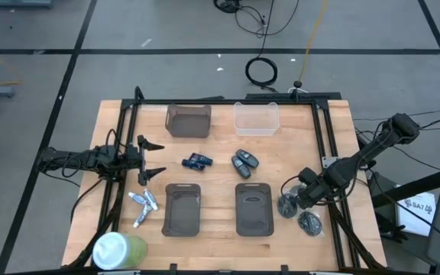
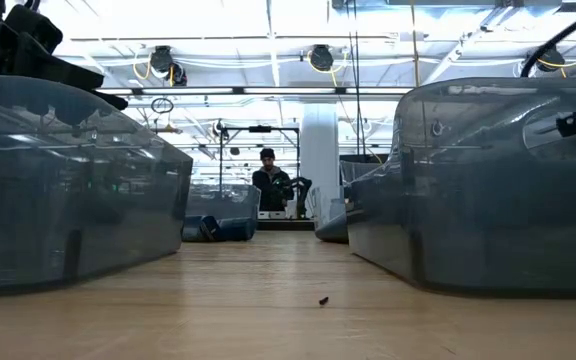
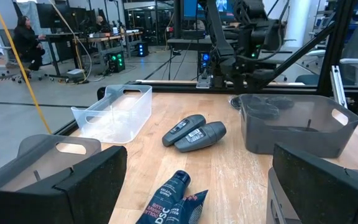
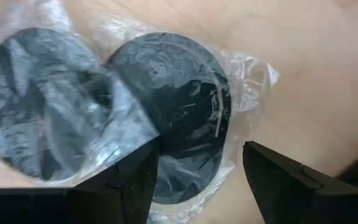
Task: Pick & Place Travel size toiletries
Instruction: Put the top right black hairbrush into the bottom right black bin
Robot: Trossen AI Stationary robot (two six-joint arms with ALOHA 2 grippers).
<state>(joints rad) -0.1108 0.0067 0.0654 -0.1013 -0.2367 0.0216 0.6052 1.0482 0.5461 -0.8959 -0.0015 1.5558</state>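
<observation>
The travel size toiletries (image 1: 143, 206), small white-and-silver tubes, lie flat in a loose cluster near the table's left near corner, left of two dark trays (image 1: 182, 208) (image 1: 253, 208). No gripper touches them. My left gripper (image 1: 153, 159) (image 3: 197, 186) hovers open just beyond them toward the far edge, pointing at the table's right, with blue tubes (image 3: 169, 205) ahead of it. My right gripper (image 1: 295, 191) (image 4: 201, 162) is open and low over a black disc in a clear bag (image 4: 166, 124), right of the trays. My right gripper comes from above at the bagged black disc (image 4: 185, 143), its open fingers (image 4: 123, 180) standing over the disc's near rim and the crinkled plastic. Whether they touch the bag I cannot tell.
A second bagged disc (image 1: 309, 222) lies nearer the right near corner. Dark grey items (image 1: 244, 160) and blue tubes (image 1: 198, 161) lie mid-table. A dark bin (image 1: 188, 120) and a clear bin (image 1: 256, 118) stand at the far edge. A green-white bottle (image 1: 117, 250) lies at the near left.
</observation>
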